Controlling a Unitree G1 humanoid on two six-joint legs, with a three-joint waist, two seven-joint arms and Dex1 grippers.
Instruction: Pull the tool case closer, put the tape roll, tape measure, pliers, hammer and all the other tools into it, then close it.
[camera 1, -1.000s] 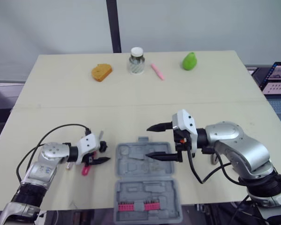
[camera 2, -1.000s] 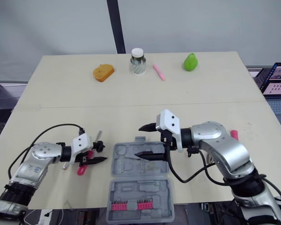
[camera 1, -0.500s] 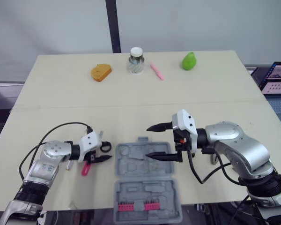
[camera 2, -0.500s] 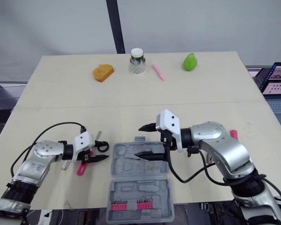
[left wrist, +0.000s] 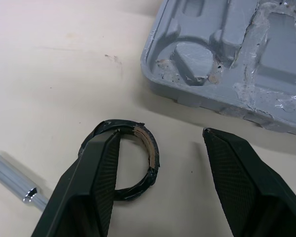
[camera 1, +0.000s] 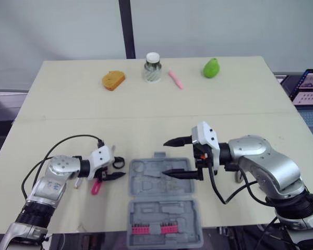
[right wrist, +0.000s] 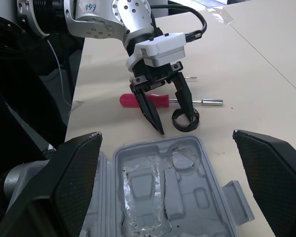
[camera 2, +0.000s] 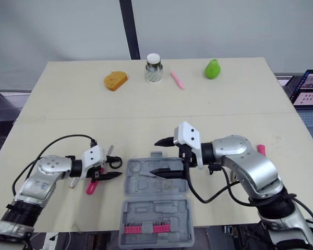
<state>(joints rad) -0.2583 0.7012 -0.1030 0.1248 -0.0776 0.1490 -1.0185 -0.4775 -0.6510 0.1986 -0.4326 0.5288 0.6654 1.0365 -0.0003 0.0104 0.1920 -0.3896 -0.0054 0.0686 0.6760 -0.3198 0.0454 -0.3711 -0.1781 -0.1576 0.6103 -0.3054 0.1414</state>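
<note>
Hovering L hand [left wrist: 161,133], fingers apart, at tape roll [left wrist: 153,162] beside tool case [left wrist: 222,74].

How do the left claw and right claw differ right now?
Left claw sits low at the table, beside the tool case; right claw hovers above the case's open tray. Left claw has one finger at the tape roll; right claw touches nothing. Shared: both open, gripping nothing.

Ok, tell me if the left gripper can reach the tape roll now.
Probably yes: the left gripper, open, sits at the tape roll, one finger over it; the tool case lies apart.
</note>
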